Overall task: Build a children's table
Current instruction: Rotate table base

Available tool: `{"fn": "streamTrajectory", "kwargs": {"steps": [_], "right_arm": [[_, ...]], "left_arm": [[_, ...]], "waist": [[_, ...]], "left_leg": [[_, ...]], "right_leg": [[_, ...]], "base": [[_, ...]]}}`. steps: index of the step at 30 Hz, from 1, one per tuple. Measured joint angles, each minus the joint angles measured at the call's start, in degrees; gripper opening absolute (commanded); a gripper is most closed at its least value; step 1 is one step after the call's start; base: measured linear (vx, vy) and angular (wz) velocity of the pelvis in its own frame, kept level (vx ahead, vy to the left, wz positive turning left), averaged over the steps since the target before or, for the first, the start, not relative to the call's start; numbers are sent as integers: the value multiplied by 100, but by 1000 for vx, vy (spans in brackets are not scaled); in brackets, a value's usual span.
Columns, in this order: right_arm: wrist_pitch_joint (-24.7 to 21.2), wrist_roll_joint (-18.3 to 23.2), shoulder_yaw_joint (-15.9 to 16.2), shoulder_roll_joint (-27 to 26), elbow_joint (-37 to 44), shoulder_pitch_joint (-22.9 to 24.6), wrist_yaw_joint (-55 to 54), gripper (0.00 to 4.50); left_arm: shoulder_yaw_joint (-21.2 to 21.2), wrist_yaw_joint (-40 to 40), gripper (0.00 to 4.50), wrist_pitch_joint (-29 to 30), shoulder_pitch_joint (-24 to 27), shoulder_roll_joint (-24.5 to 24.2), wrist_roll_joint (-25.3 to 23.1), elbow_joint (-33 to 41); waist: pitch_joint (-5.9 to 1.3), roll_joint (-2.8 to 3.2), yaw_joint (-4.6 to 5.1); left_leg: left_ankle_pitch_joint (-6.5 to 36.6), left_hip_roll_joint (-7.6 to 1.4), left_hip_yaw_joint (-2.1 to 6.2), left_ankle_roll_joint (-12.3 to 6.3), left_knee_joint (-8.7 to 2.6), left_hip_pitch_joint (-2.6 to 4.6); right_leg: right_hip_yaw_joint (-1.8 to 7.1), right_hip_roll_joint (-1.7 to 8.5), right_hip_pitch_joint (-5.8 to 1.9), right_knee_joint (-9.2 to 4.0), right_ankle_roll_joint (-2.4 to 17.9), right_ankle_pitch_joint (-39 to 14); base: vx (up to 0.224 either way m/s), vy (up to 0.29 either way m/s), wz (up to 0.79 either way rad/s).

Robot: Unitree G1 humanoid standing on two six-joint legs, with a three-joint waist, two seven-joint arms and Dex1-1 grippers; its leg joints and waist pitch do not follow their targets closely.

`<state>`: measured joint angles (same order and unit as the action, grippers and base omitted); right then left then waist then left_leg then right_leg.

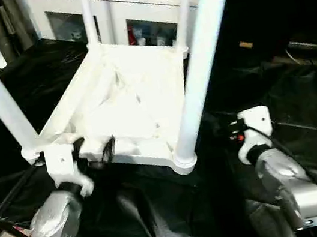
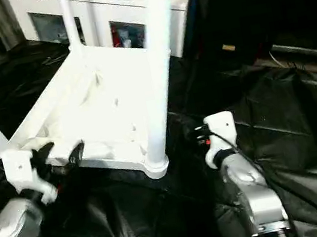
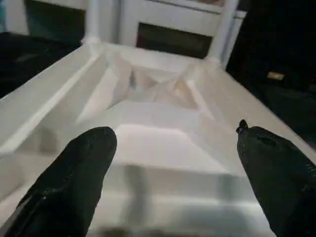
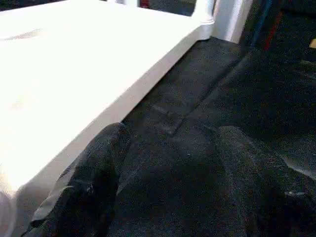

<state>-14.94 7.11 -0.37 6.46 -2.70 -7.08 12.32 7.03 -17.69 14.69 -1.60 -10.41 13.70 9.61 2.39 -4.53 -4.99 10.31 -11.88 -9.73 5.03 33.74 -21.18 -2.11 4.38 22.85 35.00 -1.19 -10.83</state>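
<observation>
An upturned children's table (image 1: pixel 121 103) was seen on a black cloth (image 1: pixel 305 124), with all four legs fitted.

The table lay top-down, its ribbed underside facing up and the tube legs (image 1: pixel 198 66) rising from the corner sockets. The left gripper (image 1: pixel 96 151) was held at the near edge of the tabletop with its fingers (image 3: pixel 74 182) spread wide and nothing between them. The right gripper (image 4: pixel 173 182) was positioned just beside the near right corner, over the cloth, its fingers parted and empty. A white cabinet (image 1: pixel 122 9) stood behind the table.
</observation>
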Motion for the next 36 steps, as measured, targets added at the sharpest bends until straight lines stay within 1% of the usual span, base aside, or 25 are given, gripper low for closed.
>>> {"fn": "streamTrajectory", "kwargs": {"steps": [3, 4, 6, 7, 8, 9, 10, 11, 12, 13, 14, 15, 16, 17, 18, 19, 21, 22, 23, 24, 25, 27, 29, 31, 36], "right_arm": [[1, 0, -51, 15, -8, 0, -69, 316], [1, 1, -89, 21, -12, -5, -83, 316], [2, 1, -165, 45, -16, -10, -126, 316], [2, 0, -212, 73, -16, 9, -145, 316], [2, 0, -257, 95, -16, 36, -177, 316], [1, -1, -289, 92, -17, 48, -194, 316], [2, -1, -303, 88, -16, 52, -197, 316], [4, 0, -301, 68, -16, 57, -203, 316], [6, 1, -255, -15, -15, 69, -209, 316], [9, 1, -197, -80, -11, 66, -208, 316], [12, 2, -161, -115, -9, 94, -210, 316], [14, 2, -168, -96, -8, 137, -219, 316], [23, 2, -192, -68, -8, 134, -232, 316], [36, -1, -231, -39, -9, 134, -249, 316], [43, -1, -241, -38, -16, 135, -253, 316], [51, 0, -241, -44, -16, 134, -251, 316], [77, 0, -240, -40, -19, 98, -243, 316], [89, 1, -243, -13, -20, 66, -239, 316], [129, 2, -253, 35, -21, 47, -213, 316], [181, 6, -293, 124, -22, 9, -177, 316], [204, 20, -355, 192, -25, 8, -117, 316], [206, 110, -467, 403, -51, 54, 93, 316], [204, 207, -449, 576, -52, 54, 409, 316], [156, 398, -364, 791, -19, 78, 962, 316], [79, 801, -433, 1033, -1, 144, 1608, 361]], "left_arm": [[-81, -26, 444, -95, -18, 50, -10, 0], [-101, -26, 444, -104, -24, 50, -14, -1], [-141, -28, 444, -105, -32, 37, -40, -2], [-183, -31, 444, -105, -35, 39, -56, -4], [-220, -39, 444, -105, -35, 38, -66, -4], [-239, -55, 444, -109, -42, 23, -88, -2], [-235, -63, 444, -119, -42, -5, -100, -2], [-231, -60, 444, -130, -39, -47, -117, -2], [-212, -46, 444, -136, -9, -100, -156, 1], [-180, -28, 444, -144, 20, -143, -192, 12], [-161, -6, 444, -168, 31, -170, -233, 22], [-172, 14, 444, -212, 42, -186, -269, 41], [-176, 43, 444, -249, 75, -182, -287, 77], [-179, 57, 444, -257, 114, -131, -296, 82], [-221, 63, 444, -255, 194, -117, -313, 92], [-228, 70, 444, -244, 218, -114, -324, 92], [-210, 118, 444, -244, 268, -67, -322, 147], [-190, 158, 444, -244, 292, -59, -324, 183], [-183, 203, 444, -244, 318, -47, -341, 204], [-179, 264, 444, -244, 344, -42, -367, 222], [-166, 300, 444, -271, 402, 19, -367, 245], [-188, 298, 444, -408, 589, 112, -327, 334], [-92, 226, 444, -498, 688, 74, -204, 420], [58, -158, 444, -541, 881, -111, 162, 587], [217, -1338, 450, -277, 1468, -838, 810, 826]], "waist": [[-1, -1, -9], [-11, -10, -29], [-10, 8, -134], [-2, 36, -189], [-4, 57, -225], [-8, 100, -238], [-5, 96, -232], [-9, 100, -156], [-3, 90, -39], [-16, 75, 51], [-5, 127, 175], [-19, 105, 270], [-18, 108, 313], [-3, 144, 341], [11, 201, 377], [5, 214, 403], [-12, 217, 372], [-19, 204, 356], [-39, 169, 321], [-80, 91, 261], [-77, 91, 186], [-45, 113, 69], [-20, 100, 2], [2, 103, -6], [26, 123, -3]], "left_leg": [[0, 0, -20, -1, -4, -5], [8, -20, -164, -6, 12, 29], [124, 15, -207, -60, 126, 35], [232, 51, -168, -105, 240, 19], [334, 141, -111, -181, 331, 20], [406, 272, 13, -255, 426, 8], [495, 344, 15, -300, 501, 8], [546, 405, -17, -381, 527, 38], [571, 424, -169, -482, 502, 70], [580, 441, -230, -574, 506, 51], [571, 475, -203, -643, 515, 14], [544, 507, -200, -685, 499, -6], [530, 530, -208, -669, 497, -32], [516, 529, -203, -677, 477, -40], [482, 524, -184, -701, 445, -56], [453, 506, -167, -701, 432, -86], [334, 417, -100, -669, 362, -172], [276, 397, -80, -668, 306, -205], [229, 391, -80, -654, 275, -238], [178, 388, -100, -612, 278, -298], [133, 389, -96, -581, 244, -307], [106, 389, -98, -548, 132, -233], [71, 375, -87, -489, 87, -169], [52, 316, -70, -454, 81, -129], [48, 312, -55, -445, 74, -92]], "right_leg": [[1, 1, 4, 0, -1, 0], [144, -59, 61, 18, -8, 1], [459, -151, 116, 34, -73, 26], [647, -220, 109, 18, -117, 43], [840, -272, 105, 13, -179, 49], [1069, -344, 93, -2, -286, 67], [1215, -356, 90, -23, -354, 70], [1288, -358, 106, -68, -375, 72], [1199, -286, 150, -96, -237, -16], [872, -152, 209, 51, 7, -148], [481, -76, 212, 193, 177, -234], [200, -96, 147, 196, 351, -197], [106, -144, 63, 151, 371, -104], [59, -151, -7, 110, 370, -89], [-44, -114, -24, 136, 402, -87], [-71, -111, -30, 252, 350, -118], [-171, -112, -38, 525, 171, -261], [-161, -96, -87, 476, 167, -263], [-119, -64, -164, 305, 159, -291], [-69, -10, -217, 94, -122, -387], [-67, -3, -189, 131, -86, -380], [-69, -3, -181, 130, -66, -358], [-107, -2, -200, 129, -39, -327], [-196, -4, -207, 95, -31, -331], [-203, -4, -213, 53, -30, -331]], "base": [[0, 0, 0], [4, 13, -23], [4, 50, -44], [-1, 112, -49], [-8, 186, -57], [-8, 186, -57], [-15, 247, -60], [-53, 246, -50], [-53, 246, -50], [-76, 235, -41], [-53, 218, -8], [-53, 218, -8], [-31, 162, 9], [-52, 127, -1], [-52, 127, -1], [-67, 72, 5], [-60, -15, 3], [-78, -76, 1], [-99, -119, -3], [-99, -119, -3], [-112, -137, -11], [-111, -119, -10], [-97, -70, -13], [-86, -43, -13], [-26, -2, -6]]}}
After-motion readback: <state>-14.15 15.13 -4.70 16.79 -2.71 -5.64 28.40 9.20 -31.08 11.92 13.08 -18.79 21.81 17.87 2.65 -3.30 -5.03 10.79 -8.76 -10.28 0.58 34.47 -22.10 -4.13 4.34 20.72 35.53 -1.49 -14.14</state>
